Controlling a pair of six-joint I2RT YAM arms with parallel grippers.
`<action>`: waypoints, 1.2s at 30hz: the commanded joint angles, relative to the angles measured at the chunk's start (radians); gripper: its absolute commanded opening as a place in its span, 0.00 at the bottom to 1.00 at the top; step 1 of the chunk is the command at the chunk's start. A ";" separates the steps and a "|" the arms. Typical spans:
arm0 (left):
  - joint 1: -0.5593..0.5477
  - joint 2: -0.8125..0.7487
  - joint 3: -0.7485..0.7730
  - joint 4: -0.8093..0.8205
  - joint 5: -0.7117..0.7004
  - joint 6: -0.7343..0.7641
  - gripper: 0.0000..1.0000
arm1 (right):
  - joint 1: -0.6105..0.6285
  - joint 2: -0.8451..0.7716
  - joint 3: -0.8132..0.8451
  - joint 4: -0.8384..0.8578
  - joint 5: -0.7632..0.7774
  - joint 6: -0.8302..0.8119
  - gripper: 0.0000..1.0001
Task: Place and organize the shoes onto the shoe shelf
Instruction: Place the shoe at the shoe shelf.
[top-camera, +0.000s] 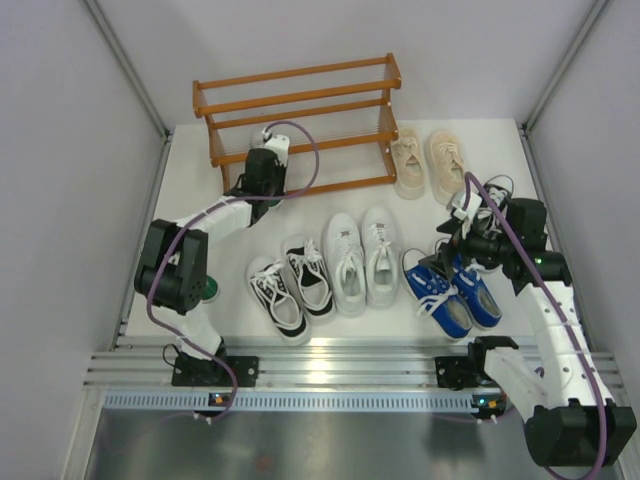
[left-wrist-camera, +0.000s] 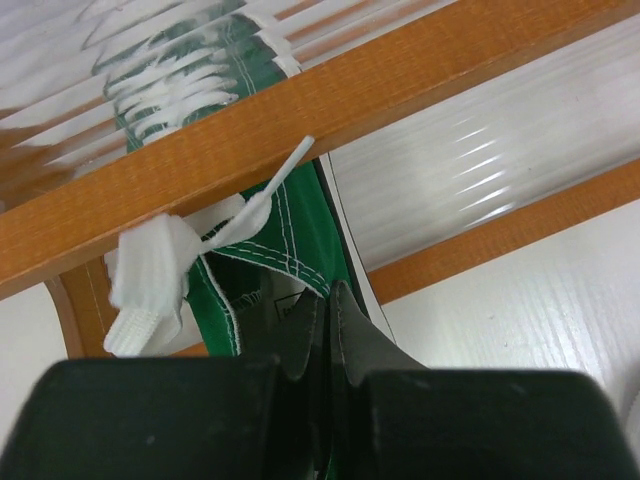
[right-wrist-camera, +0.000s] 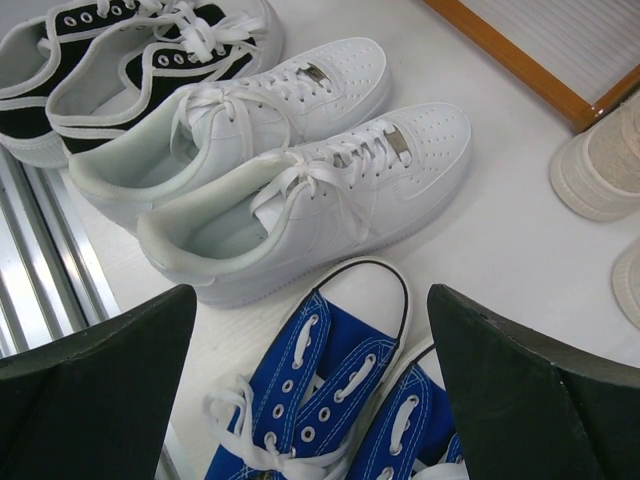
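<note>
My left gripper (top-camera: 265, 160) reaches into the lowest tier of the orange-brown shoe shelf (top-camera: 300, 98). In the left wrist view its jaws (left-wrist-camera: 325, 300) are shut on the heel edge of a green sneaker (left-wrist-camera: 300, 225) lying under a shelf rail (left-wrist-camera: 330, 110). A second green shoe (top-camera: 208, 291) peeks out beneath the left arm. My right gripper (top-camera: 455, 235) is open, hovering above the blue canvas pair (top-camera: 450, 295); the wrist view shows its jaws wide (right-wrist-camera: 310, 300) over the blue shoes (right-wrist-camera: 330, 400). A black canvas pair is partly visible under the right arm.
On the table stand the black-and-white pair (top-camera: 290, 285), the white pair (top-camera: 360, 258) and the beige pair (top-camera: 428, 160) right of the shelf. The right wrist view shows the white pair (right-wrist-camera: 320, 190), black-and-white pair (right-wrist-camera: 120, 50) and a beige toe (right-wrist-camera: 600, 160).
</note>
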 joint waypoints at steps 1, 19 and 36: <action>-0.001 0.015 0.070 0.177 -0.033 0.031 0.00 | 0.014 -0.001 0.017 0.005 -0.014 -0.027 1.00; 0.000 0.110 0.138 0.173 -0.081 0.056 0.23 | 0.015 -0.004 0.016 0.004 -0.014 -0.030 0.99; -0.001 -0.103 0.112 -0.002 0.131 -0.036 0.49 | 0.015 -0.008 0.016 0.004 -0.006 -0.033 0.99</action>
